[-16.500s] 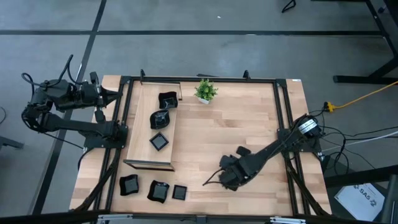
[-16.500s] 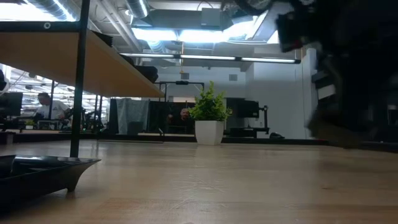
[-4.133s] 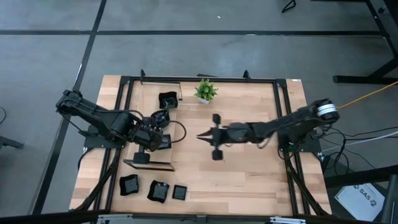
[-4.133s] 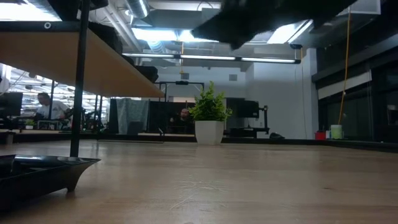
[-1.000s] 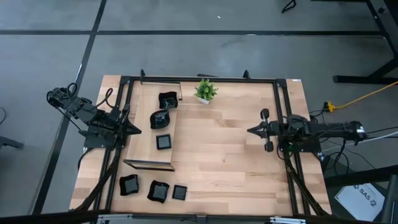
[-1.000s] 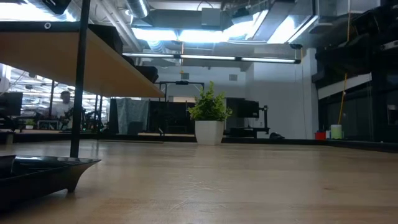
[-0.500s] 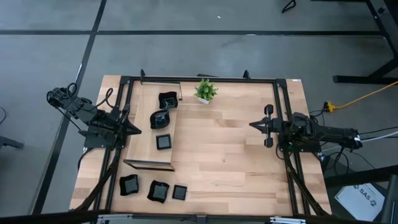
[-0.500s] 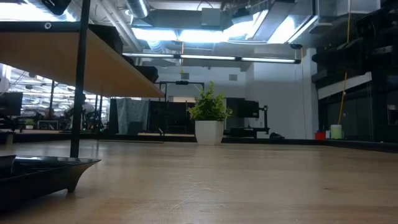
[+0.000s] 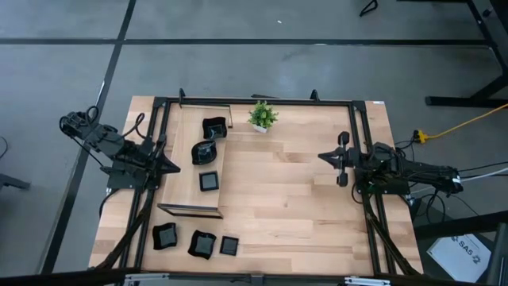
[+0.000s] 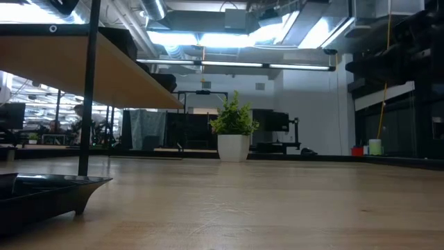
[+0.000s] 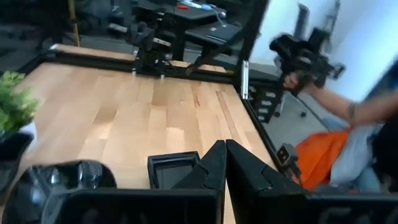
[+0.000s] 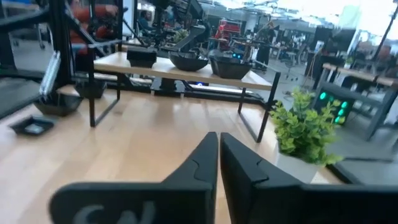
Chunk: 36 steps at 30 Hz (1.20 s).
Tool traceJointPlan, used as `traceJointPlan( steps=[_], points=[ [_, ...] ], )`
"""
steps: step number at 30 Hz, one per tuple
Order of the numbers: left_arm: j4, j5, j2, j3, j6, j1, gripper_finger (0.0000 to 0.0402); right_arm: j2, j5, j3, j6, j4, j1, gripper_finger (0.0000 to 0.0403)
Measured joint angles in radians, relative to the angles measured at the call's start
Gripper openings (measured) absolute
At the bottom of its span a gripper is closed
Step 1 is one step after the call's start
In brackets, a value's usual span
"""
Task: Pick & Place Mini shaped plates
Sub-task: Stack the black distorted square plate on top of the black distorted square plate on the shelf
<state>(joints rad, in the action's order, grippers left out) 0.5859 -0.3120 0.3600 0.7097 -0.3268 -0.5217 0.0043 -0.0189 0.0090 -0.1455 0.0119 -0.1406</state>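
Three glossy black mini shaped plates rest on a raised wooden shelf at the table's left, and also show in the right wrist view. Three more plates lie on the table near its front left corner. One plate shows close up in the low view. My left gripper hovers shut at the shelf's left edge, just left of a square plate. My right gripper is shut near the table's right side, pointing level toward the shelf, with nothing in it.
A small green potted plant stands at the far middle of the table. A black metal frame runs round the table. The middle of the tabletop is bare wood. A person's arm shows beyond the table.
My right gripper has swung a little toward the table's far edge, rising and staying empty. The left arm has moved lower; the plates have kept still.
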Motion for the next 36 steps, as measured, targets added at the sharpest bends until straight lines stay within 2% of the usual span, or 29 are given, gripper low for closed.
traceJointPlan(
  steps=[7,11,16,20,28,36],
  points=[
    [-0.05,0.045,0.058,0.012,0.189,0.0,0.0004,0.0,0.0,0.0,0.115,0.0,0.0,0.0047],
    [-0.02,0.099,0.154,0.079,0.234,0.0,0.0004,0.0,0.0,0.0,0.114,0.0,0.0,0.0053],
    [0.074,0.153,0.318,0.196,0.217,-0.02,0.0004,0.0,0.0,0.0,0.113,0.0,0.0,0.0051],
    [0.159,0.181,0.444,0.29,0.136,-0.062,0.0004,0.0,0.0,0.0,0.115,0.0,0.0,0.0048],
    [0.191,0.255,0.622,0.465,-0.059,-0.222,0.0004,0.0,0.0,0.0,0.116,0.0,0.0,0.0053],
    [0.208,0.235,0.726,0.509,-0.511,-0.429,0.0004,0.0,0.0,0.0,0.115,0.0,0.0,0.0053]
  ],
)
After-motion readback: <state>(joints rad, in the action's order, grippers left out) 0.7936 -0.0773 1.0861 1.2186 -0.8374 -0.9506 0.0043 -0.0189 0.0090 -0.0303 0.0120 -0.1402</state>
